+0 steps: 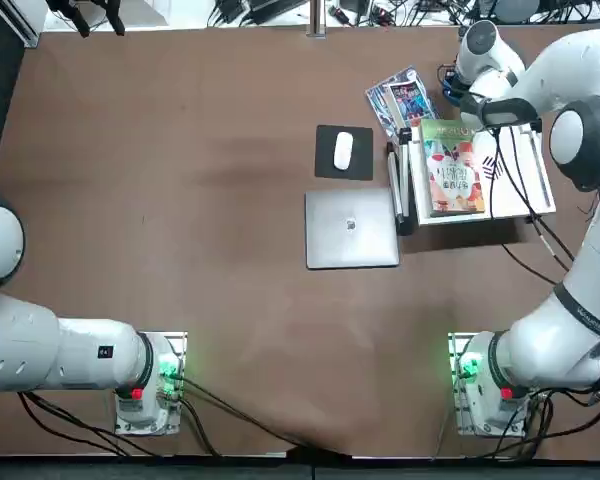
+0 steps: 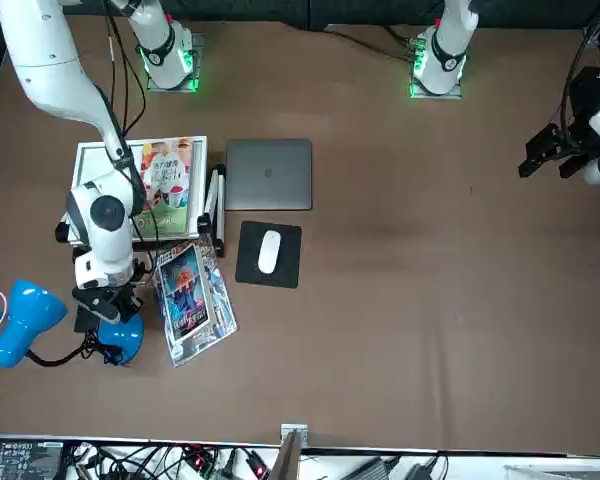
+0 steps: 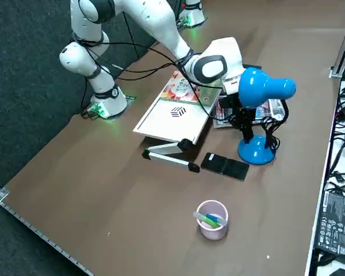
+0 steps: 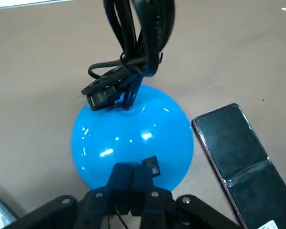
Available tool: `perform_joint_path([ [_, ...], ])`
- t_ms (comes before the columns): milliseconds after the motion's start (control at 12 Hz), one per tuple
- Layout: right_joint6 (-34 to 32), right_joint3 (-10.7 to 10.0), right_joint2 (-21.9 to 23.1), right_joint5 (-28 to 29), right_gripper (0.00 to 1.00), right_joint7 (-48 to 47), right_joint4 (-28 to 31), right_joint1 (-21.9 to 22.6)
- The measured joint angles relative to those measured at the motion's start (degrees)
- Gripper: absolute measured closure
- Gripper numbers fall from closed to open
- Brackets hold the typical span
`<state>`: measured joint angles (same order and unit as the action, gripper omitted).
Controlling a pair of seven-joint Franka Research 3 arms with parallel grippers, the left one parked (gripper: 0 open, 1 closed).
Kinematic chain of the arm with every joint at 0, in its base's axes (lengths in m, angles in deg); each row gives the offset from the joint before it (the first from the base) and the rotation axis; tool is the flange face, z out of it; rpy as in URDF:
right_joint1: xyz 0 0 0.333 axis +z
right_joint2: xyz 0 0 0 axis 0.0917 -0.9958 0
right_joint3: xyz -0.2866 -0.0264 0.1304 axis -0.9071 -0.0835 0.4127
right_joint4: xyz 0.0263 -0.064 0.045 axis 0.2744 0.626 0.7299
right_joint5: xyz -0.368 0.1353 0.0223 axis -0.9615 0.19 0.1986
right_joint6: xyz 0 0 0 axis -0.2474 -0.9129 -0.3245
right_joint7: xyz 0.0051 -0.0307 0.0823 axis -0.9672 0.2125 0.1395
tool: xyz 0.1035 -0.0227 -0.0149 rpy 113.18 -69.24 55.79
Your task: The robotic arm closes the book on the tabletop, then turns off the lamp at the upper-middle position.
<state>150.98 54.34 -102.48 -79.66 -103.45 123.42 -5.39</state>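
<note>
Glossy round lamp base (image 4: 119,143), right gripper (image 4: 133,168) apparently touching.

The lamp (image 3: 256,150) is bright blue with a black stem, the tabletop (image 3: 144,218) brown, the phone (image 3: 225,166) black.

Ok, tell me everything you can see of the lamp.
The lamp is glossy blue: a rounded shade, a black bendy stem with a bundled black cable, and a round base with a small black switch. It stands upright on the tabletop, beside a folding phone. The right gripper is over the base by the switch; I can't tell whether they touch.
</note>
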Motion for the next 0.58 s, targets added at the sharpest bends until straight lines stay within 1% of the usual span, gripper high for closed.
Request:
perform_joint_path([
  [583,-0.04,-0.01,0.70,-0.01,0.99,0.28,0.01,-0.18],
])
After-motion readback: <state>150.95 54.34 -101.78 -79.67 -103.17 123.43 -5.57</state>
